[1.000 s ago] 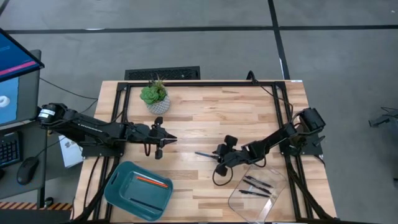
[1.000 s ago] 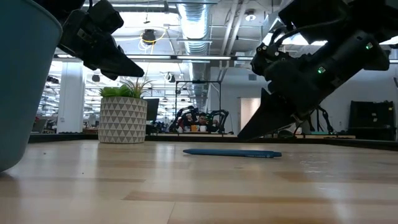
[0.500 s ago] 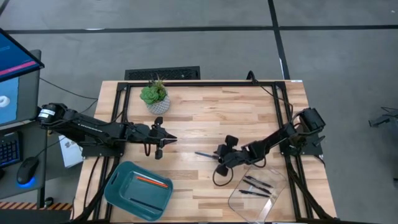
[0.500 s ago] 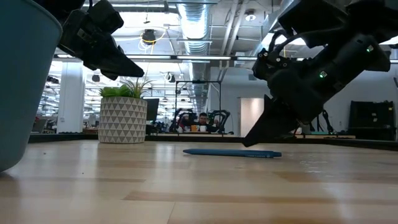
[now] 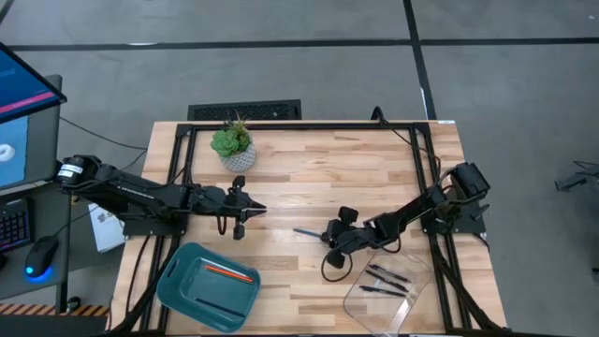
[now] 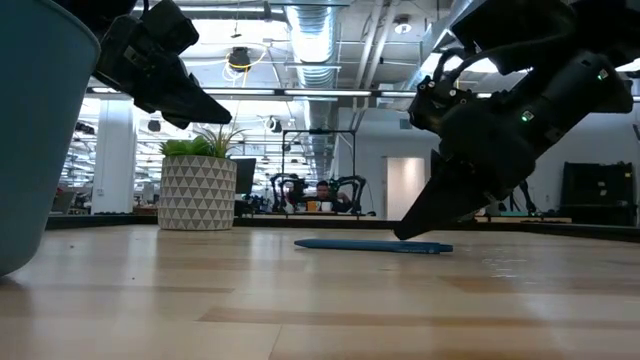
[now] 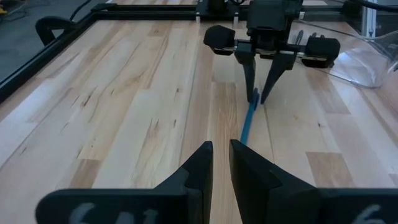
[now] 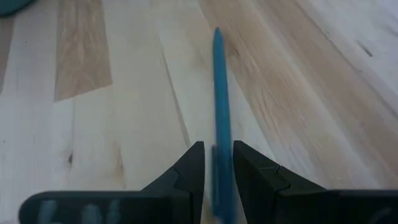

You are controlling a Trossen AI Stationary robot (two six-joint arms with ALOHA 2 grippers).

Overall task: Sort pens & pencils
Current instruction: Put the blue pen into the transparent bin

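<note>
I count one slim teal-blue pen (image 5: 309, 232) lying flat at centre frame, three black pens (image 5: 387, 280) in the clear plastic tray (image 5: 360, 301) lower right, and one orange-red pencil (image 5: 227, 272) in the teal bin (image 5: 178, 290) lower left. My right gripper (image 5: 329, 239) straddles the teal pen's end, fingers (image 7: 248, 70) parted, not clamped. My left gripper (image 5: 256, 210) hovers left of centre, fingers narrow, empty. A potted plant (image 5: 233, 145) stands upper left.

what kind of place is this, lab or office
Most likely a robotics lab in an open industrial hall: exposed ceiling ducts, another robot rig in the background, and a framed wooden table beside a monitor.
</note>
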